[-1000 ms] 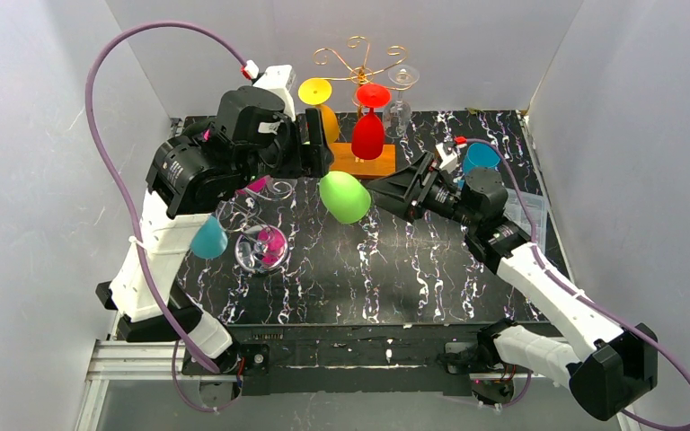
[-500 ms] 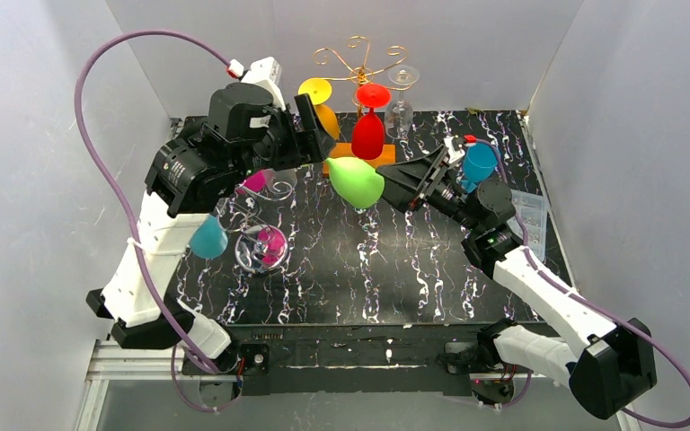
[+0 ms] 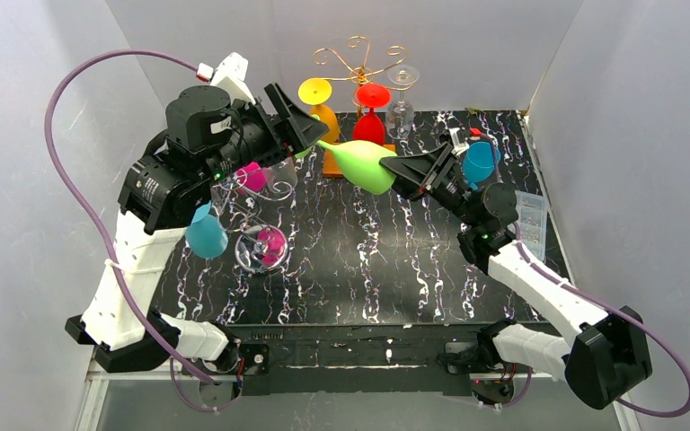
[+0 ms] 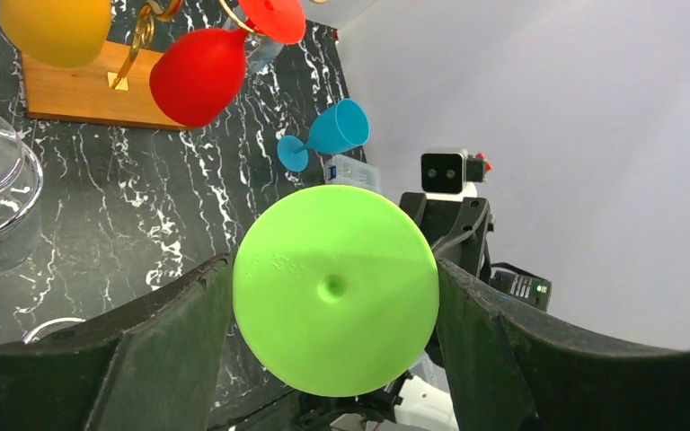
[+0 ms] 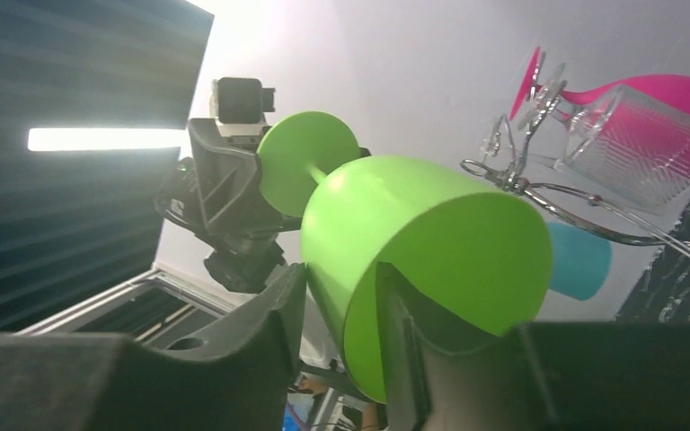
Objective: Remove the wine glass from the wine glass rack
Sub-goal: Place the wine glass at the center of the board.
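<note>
A green wine glass [image 3: 368, 166] hangs level in the air between my two arms, in front of the gold wire wine glass rack [image 3: 359, 58]. My left gripper [image 3: 310, 135] is shut on its round foot [image 4: 335, 289], a finger pressing each side of the disc. My right gripper [image 3: 397, 171] is closing on the bowl [image 5: 422, 233] at its mouth, one finger inside the rim and the other against the outer wall. A yellow glass [image 3: 316, 92], a red glass [image 3: 370, 117] and a clear glass [image 3: 402, 90] hang upside down on the rack.
The rack stands on a wooden base [image 4: 81, 90] at the back. A second wire stand [image 3: 252, 215] on the left carries pink, teal and clear glasses. A blue glass [image 3: 481, 162] sits beside my right wrist, and a clear plastic box [image 3: 530, 211] lies at the right edge.
The left arm has raised the green glass and swung it level, bowl toward the right arm. The right gripper has moved onto the bowl's rim and is closing on its wall.
</note>
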`<state>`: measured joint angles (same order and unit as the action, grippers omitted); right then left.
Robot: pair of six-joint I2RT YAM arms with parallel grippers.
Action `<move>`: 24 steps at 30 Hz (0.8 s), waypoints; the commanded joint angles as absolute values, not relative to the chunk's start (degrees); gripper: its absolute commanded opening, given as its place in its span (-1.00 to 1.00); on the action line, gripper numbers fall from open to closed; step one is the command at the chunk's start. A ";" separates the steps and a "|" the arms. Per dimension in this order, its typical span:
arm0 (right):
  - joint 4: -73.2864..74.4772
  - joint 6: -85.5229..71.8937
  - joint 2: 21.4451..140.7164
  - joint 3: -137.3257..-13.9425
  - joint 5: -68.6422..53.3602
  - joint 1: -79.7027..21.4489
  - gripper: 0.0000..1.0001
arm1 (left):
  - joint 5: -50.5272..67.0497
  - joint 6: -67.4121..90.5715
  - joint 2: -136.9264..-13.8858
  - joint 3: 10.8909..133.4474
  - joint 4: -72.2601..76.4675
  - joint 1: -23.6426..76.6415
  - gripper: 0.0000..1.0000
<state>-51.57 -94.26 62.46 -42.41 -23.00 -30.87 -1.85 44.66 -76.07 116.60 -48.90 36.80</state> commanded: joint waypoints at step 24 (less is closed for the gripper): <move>-1.18 -59.77 61.79 -75.32 -14.59 -30.50 -0.97 | 6.48 33.86 -75.68 119.41 -51.80 36.03 0.97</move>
<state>-15.07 -70.54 61.36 -68.93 -19.57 -31.14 5.15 38.20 -76.66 116.77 -49.12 35.77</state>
